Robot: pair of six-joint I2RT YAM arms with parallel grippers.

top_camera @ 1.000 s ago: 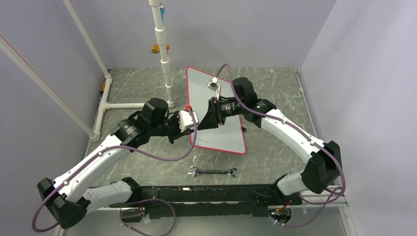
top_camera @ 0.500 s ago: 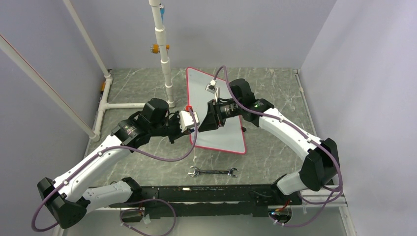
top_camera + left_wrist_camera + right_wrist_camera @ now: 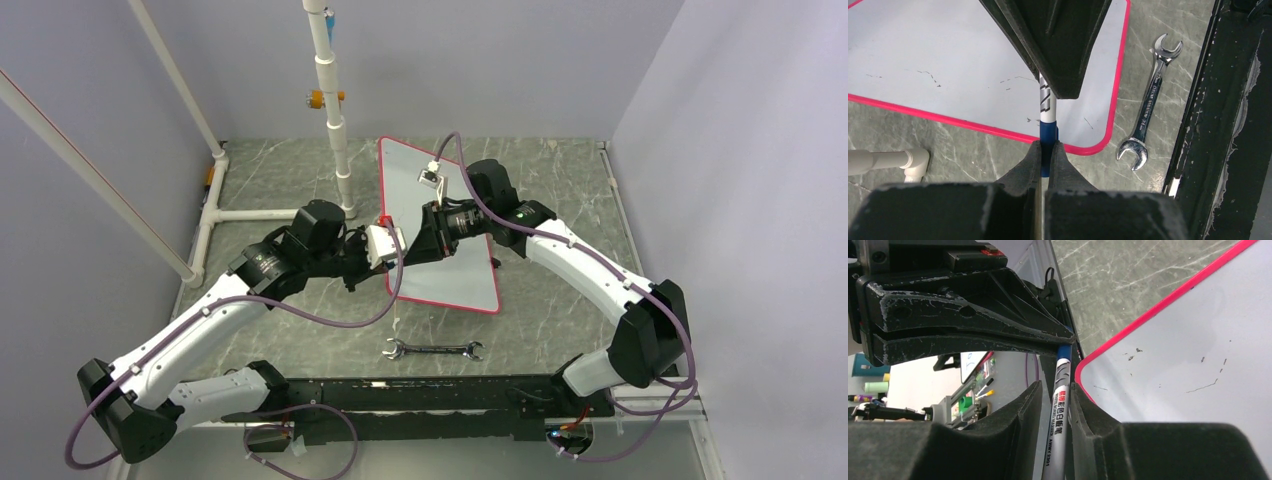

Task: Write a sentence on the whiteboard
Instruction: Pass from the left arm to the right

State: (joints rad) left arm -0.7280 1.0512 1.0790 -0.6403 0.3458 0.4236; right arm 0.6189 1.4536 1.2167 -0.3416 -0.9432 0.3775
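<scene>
The whiteboard lies flat on the table, white with a red-pink rim. No sentence shows on it, only faint stray marks. Both grippers meet over its left edge. My left gripper is shut on the blue cap of a marker. The marker's white barrel runs between the fingers of my right gripper. The right finger rests against the barrel and a narrow gap remains on the left side.
A steel wrench lies on the table in front of the board, near the black base rail. A white pipe frame stands at the back left, one elbow close to my left gripper.
My right gripper's fingers have narrowed around the marker barrel. Both arms have stayed almost still, and the left gripper has kept its hold on the cap.
</scene>
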